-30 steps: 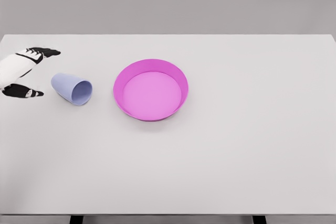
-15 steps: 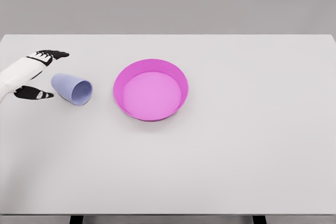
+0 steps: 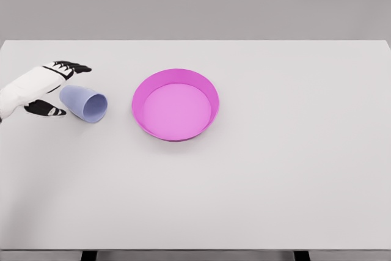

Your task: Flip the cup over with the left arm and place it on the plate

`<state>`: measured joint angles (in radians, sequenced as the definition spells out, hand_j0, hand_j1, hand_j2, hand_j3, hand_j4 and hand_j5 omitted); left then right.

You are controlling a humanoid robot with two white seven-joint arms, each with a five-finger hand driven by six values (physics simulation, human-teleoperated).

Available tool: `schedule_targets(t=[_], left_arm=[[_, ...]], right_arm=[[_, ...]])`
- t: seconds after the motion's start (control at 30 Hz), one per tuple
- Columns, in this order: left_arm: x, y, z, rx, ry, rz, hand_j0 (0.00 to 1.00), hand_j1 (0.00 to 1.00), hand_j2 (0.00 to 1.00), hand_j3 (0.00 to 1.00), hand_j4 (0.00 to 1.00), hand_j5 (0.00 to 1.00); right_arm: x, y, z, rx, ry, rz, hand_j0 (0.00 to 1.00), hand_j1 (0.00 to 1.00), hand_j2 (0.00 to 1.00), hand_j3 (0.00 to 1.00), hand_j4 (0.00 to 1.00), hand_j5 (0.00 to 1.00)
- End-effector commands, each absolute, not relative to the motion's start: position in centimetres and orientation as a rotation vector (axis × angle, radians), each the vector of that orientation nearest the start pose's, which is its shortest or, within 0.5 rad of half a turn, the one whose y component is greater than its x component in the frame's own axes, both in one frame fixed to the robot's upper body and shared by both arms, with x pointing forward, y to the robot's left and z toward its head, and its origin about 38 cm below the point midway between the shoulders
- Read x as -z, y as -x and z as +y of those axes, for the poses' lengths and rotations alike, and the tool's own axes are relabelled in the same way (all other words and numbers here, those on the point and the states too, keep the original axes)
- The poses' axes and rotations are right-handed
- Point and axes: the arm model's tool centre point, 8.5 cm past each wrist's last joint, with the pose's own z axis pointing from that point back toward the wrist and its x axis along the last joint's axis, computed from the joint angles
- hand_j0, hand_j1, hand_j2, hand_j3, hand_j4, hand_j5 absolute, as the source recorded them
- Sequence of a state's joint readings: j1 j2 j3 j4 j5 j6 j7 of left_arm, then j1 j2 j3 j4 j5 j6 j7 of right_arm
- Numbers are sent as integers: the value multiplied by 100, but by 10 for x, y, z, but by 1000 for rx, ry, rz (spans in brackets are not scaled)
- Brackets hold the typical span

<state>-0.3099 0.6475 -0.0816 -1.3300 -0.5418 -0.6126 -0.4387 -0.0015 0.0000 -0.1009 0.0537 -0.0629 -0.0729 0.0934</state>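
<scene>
A pale blue cup (image 3: 84, 103) lies on its side on the white table (image 3: 256, 175), its mouth turned toward the lower right. A magenta plate (image 3: 175, 105) with a raised rim sits just right of it, holding nothing. My left hand (image 3: 61, 88) comes in from the left edge and stands open at the cup's closed end. Its black-tipped fingers (image 3: 76, 67) reach over the far side of the cup. The thumb (image 3: 50, 110) lies on the near side. I see no grasp on the cup.
The table's far edge runs across the top of the view against a grey wall, and its near edge lies at the bottom.
My left hand has moved right toward the cup, its fingers now bracketing the cup's closed end. The cup and plate have stayed put.
</scene>
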Motion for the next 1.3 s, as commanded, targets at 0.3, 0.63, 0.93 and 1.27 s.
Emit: schedule_targets(t=[0.3,0.63,0.93,1.27], left_arm=[[-145,-419,364,1719,-522,-1409,100,100,100,100,100,100],[-138,-429,378,1732,-565,-1322,100,100,100,100,100,100],[-138,-434,364,1712,-548,-1368,100,100,100,100,100,100],[-133,-433,361,1722,-531,-1359,95,95,95,95,95,95]], right_arm=[[261,9,-263,160,-1,-36,100,100,100,100,100,100],[261,9,-263,162,-2,-34,100,100,100,100,100,100],[261,9,-263,160,-2,-34,100,100,100,100,100,100],[261,9,-263,160,-1,-36,100,100,100,100,100,100]])
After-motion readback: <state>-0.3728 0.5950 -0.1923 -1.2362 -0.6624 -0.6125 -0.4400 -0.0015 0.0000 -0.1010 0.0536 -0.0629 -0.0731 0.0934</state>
